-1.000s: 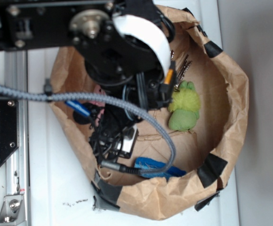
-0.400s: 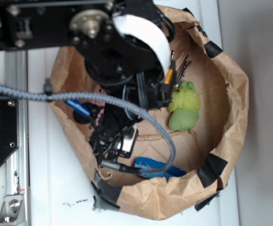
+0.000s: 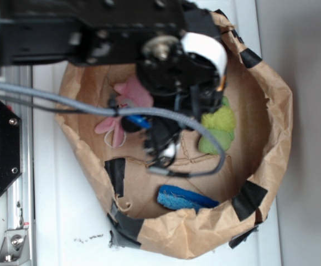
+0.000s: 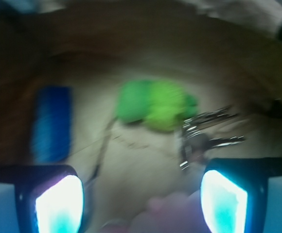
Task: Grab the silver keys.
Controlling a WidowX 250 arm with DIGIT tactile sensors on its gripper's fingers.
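Since a second ago the arm has swung right; the spread, empty gripper (image 4: 141,194) sees the shiny silver keys (image 4: 206,133) just ahead-right, blades fanning rightward beside the green plush toy (image 4: 153,104).

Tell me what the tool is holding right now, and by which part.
Nothing is held. In the wrist view the tool is open, its pads wide apart, and the silver keys lie on the bag floor beside the green plush toy, ahead of the right pad.
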